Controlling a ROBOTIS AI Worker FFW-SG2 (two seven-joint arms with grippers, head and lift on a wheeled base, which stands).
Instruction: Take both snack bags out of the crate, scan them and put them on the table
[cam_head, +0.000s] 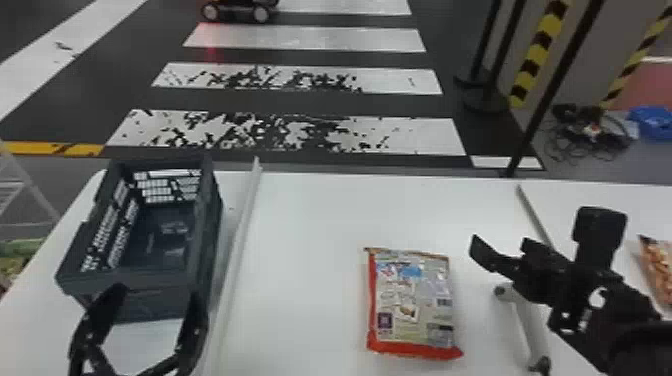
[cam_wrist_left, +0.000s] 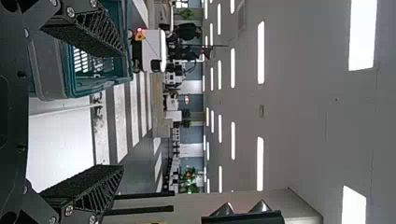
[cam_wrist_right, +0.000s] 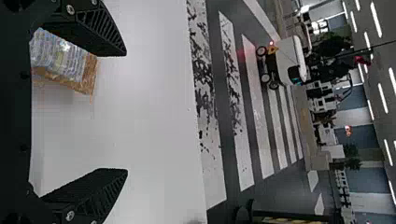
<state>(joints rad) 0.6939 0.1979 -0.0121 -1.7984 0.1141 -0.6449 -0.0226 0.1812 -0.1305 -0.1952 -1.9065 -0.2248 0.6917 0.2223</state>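
My left gripper (cam_head: 156, 299) stands open at the near end of the dark crate (cam_head: 135, 280), whose bare floor and slotted walls show. In the left wrist view, the crate (cam_wrist_left: 49, 77) lies beyond one finger of the open left gripper (cam_wrist_left: 123, 111). A red-edged snack bag (cam_head: 414, 302) lies flat on the table, printed side up. To its right and above the table is my right gripper (cam_head: 500, 251). The right wrist view has that gripper (cam_wrist_right: 126, 112) open with nothing between its fingertips, and a snack bag (cam_wrist_right: 63, 58) partly behind one finger.
The white table (cam_head: 300, 220) has a raised strip (cam_head: 241, 235) beside the crate and another thin strip further right. A light grey bar (cam_head: 525, 325) with dark ends is under the right arm. Another orange-brown bag (cam_head: 659, 267) lies at the right edge.
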